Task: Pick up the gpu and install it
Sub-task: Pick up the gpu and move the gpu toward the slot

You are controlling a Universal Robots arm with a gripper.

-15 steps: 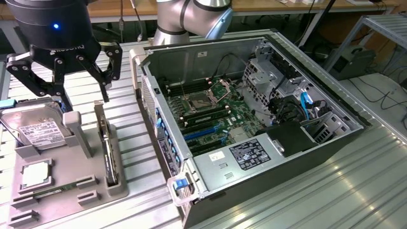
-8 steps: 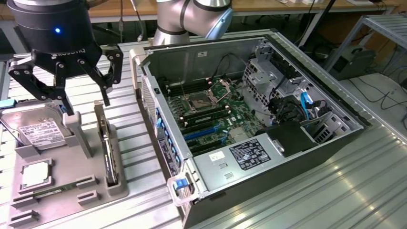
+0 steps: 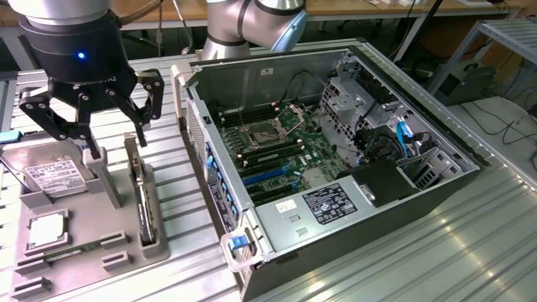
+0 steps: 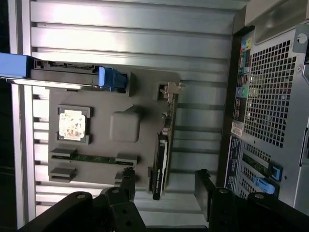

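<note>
A: Checking the claw [image 3: 117,141] first. Holding anything?

B: No. Hangs spread as wide as can be, empty, touching nothing, over the grey fixture [image 3: 92,214] at the exterior view's left.

A: And where to look for the gpu [image 3: 144,201]?

B: Straight below the claw. Stands on its long edge in the slot along the fixture's right side, just beside the open computer case [image 3: 336,157]. Runs far-to-near along its long axis, roughly parallel to the case wall.

A: Lined up for a pinch across the thin way?

B: Looks so. In the wrist view, lies between the two fingers [image 4: 127,182], one to each side of the thin edge, both clear of it. Judged as a hover: not yet lifted, not yet installed.

A: Neighbours worth noting?

B: Shares the fixture with a hard drive [image 3: 46,173] far left, a processor [image 3: 46,229] nearer, a memory stick [image 3: 75,251] nearest. Stands apart from all three, with a raised block [image 3: 97,173] just left of it.

A: Surface, surroundings?

B: Rests, fixture and case alike, on a ribbed metal counter [image 3: 419,251]. Beyond, wooden benches [image 3: 361,9] and trailing cables, as in a workshop lab.
</note>
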